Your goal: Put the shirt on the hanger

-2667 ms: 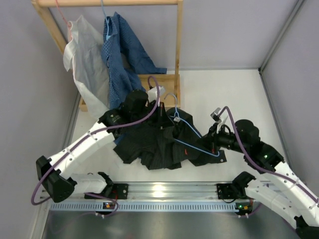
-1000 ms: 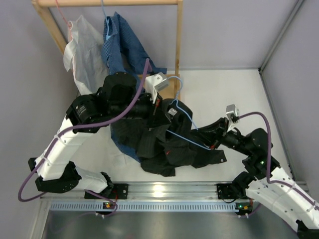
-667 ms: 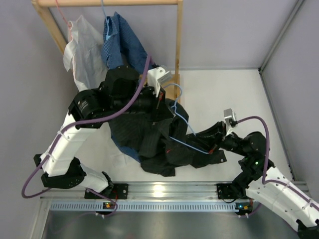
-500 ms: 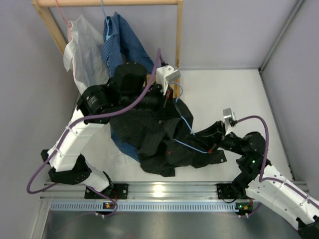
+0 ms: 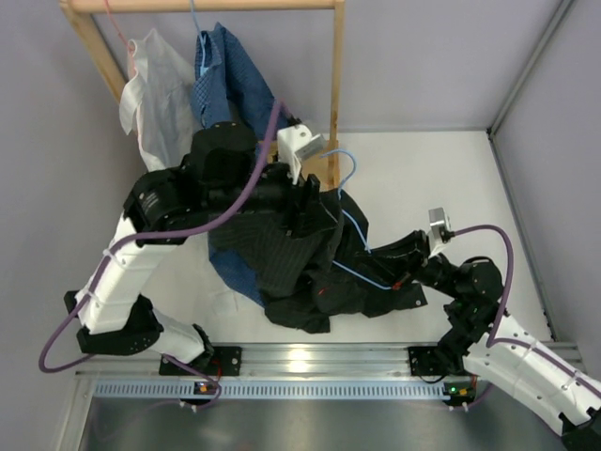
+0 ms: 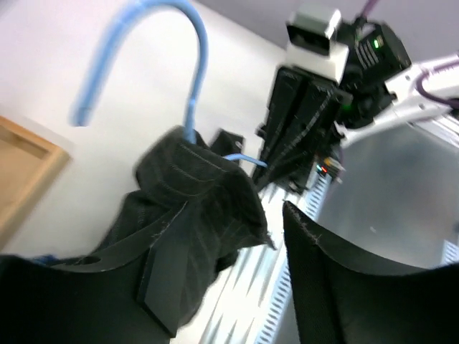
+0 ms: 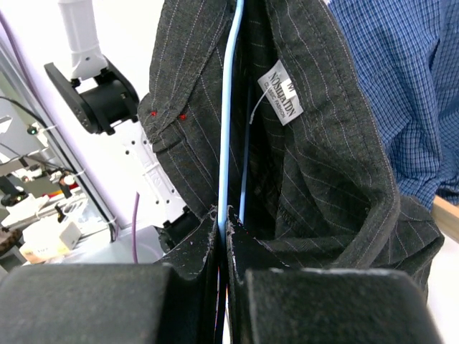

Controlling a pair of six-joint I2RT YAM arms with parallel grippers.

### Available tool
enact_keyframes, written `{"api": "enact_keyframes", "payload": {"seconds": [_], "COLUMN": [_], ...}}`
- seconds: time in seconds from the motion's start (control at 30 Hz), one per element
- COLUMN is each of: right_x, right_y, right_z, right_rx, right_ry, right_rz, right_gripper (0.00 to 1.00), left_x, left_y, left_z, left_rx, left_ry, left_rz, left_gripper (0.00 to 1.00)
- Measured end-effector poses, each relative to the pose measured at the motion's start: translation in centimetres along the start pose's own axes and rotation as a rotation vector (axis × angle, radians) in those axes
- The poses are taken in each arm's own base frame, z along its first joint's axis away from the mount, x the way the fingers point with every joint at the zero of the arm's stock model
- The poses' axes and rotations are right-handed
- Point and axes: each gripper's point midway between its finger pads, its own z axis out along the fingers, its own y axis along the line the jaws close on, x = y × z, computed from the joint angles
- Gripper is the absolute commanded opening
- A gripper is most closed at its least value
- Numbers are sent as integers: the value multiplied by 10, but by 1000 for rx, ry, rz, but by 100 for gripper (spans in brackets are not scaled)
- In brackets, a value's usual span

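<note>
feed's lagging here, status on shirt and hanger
Copy: right gripper shut on hanger wire. At the collar, left gripper open, shirt bunched between its fingers under the hook. In the way: blue shirt close behind.

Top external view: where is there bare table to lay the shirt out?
Biggest bare patch: far right table, between the wooden rack, the right wall and the right arm. A narrow strip lies left of the shirt. Centre is crowded.

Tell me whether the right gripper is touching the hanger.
Touching. The right wrist view shows the right gripper shut on the hanger: its light-blue wire runs straight down into the seam between the closed fingers, with no gap visible.
</note>
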Motion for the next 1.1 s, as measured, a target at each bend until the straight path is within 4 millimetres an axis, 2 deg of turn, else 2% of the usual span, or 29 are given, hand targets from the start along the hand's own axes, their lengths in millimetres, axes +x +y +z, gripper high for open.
{"api": "enact_keyframes", "payload": {"seconds": [0.13,0.23,0.33,0.4,0.47,0.6,0.67,0.8,0.83,0.87,0.9,0.93,1.03,1.1], "right_x": [0,-3,-7,-9,-9,-9,-8,0,2,4,5,6,2,-1], "right_y": [-1,2,6,10,14,24,30,35,36,36,37,38,41,44], "right_z": [0,-1,-3,-5,-7,-15,-18,-22,-22,-23,-23,-23,-22,-21], "right_rx": [2,-5,-15,-26,-36,-61,-80,-107,-114,-119,-122,-125,-135,-145], "right_ry": [-12,-22,-34,-40,-36,-25,-15,26,36,48,60,70,80,85], "right_rz": [10,12,4,-4,-8,-25,-34,-33,-35,-36,-37,-38,-50,-61], "right_gripper": [0,0,0,0,0,0,0,0,0,0,0,0,0,0], "left_x": [-31,-53,-60,-56,-45,-22,-18,-15,-13,-10,-6,-3,4,7], "left_y": [7,10,9,3,1,5,12,11,8,4,0,-3,-12,-16], "left_z": [-28,-48,-48,-40,-25,1,5,-4,-5,-7,-7,-8,-9,-10], "left_rx": [-84,-125,-116,-58,9,140,194,316,353,389,427,458,532,565], "left_ry": [-156,-267,-296,-279,-235,-148,-133,-139,-141,-140,-133,-128,-116,-109], "left_rz": [86,191,291,353,397,420,409,379,375,370,362,355,336,321], "left_gripper": [71,73,74,74,74,73,72,65,60,51,34,36,51,52]}}
